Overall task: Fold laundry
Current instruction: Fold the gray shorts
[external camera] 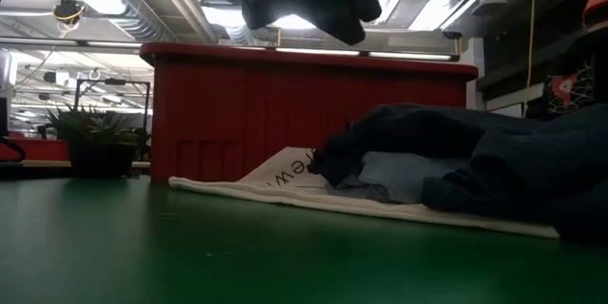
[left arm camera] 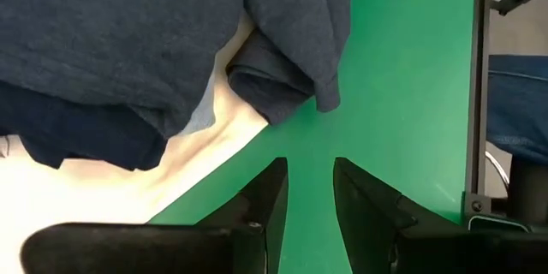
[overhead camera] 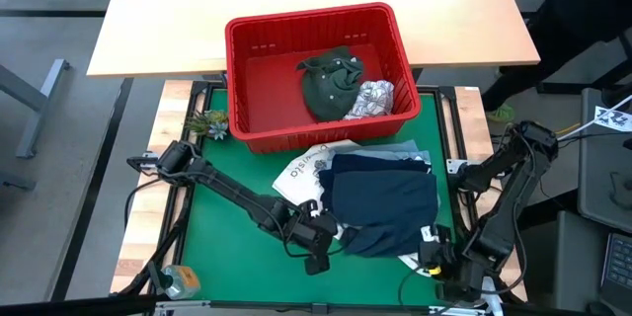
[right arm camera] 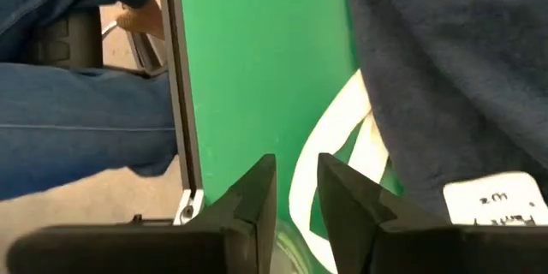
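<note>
A folded navy garment (overhead camera: 380, 202) lies on the green mat (overhead camera: 227, 247), resting on a light blue garment (overhead camera: 395, 150) and on a white printed tote bag (overhead camera: 301, 170). A dark olive garment (overhead camera: 331, 79) and a white printed one (overhead camera: 373, 99) lie inside the red basket (overhead camera: 316, 22). My left gripper (left arm camera: 310, 180) hovers over bare mat just off the navy garment's near left corner (left arm camera: 291, 77), fingers a little apart with nothing between them. My right gripper (right arm camera: 297, 175) hovers near the mat's near right corner, beside the navy garment (right arm camera: 445, 68) and above a white tote handle (right arm camera: 334, 128), also slightly open and holding nothing.
The red basket stands at the mat's far edge, with a small plant (overhead camera: 207, 123) to its left and a wooden table (overhead camera: 296, 0) behind it. A person's jeans-clad legs (right arm camera: 77, 128) are just past the mat's black rim. There is free mat at the left and near sides.
</note>
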{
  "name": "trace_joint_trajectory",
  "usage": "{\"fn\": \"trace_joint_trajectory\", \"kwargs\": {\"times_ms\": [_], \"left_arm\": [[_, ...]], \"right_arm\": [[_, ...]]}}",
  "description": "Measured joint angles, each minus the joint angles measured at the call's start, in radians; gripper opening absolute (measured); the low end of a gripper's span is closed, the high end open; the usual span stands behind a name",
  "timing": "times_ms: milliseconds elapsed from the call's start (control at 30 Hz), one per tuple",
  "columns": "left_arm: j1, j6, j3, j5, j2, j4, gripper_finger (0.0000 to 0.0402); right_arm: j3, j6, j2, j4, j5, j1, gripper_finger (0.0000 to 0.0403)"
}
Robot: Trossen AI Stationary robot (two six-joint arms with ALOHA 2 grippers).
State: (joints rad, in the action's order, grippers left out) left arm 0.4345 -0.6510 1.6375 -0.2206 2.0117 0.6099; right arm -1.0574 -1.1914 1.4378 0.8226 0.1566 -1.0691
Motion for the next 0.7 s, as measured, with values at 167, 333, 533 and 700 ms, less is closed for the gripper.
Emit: {"fn": "trace_joint_trajectory", "kwargs": {"times_ms": [167,333,533,700], "left_arm": [[0.006,0.000,0.000,-0.003,0.000,0.000,0.0089],[0.007,0.000,0.000,-0.005,0.001,0.000,0.0089],[0.007,0.000,0.000,-0.005,0.001,0.001,0.0088],[0.007,0.000,0.000,-0.006,0.001,0.001,0.0087]], "right_arm": [[0.001,0.000,0.000,0.000,0.008,-0.004,0.0088],[0.001,-0.008,0.003,0.023,0.008,-0.004,0.0105],[0.001,-0.013,0.025,0.072,0.016,-0.004,0.0177],[0.001,-0.010,0.086,0.134,0.016,-0.004,0.0219]]}}
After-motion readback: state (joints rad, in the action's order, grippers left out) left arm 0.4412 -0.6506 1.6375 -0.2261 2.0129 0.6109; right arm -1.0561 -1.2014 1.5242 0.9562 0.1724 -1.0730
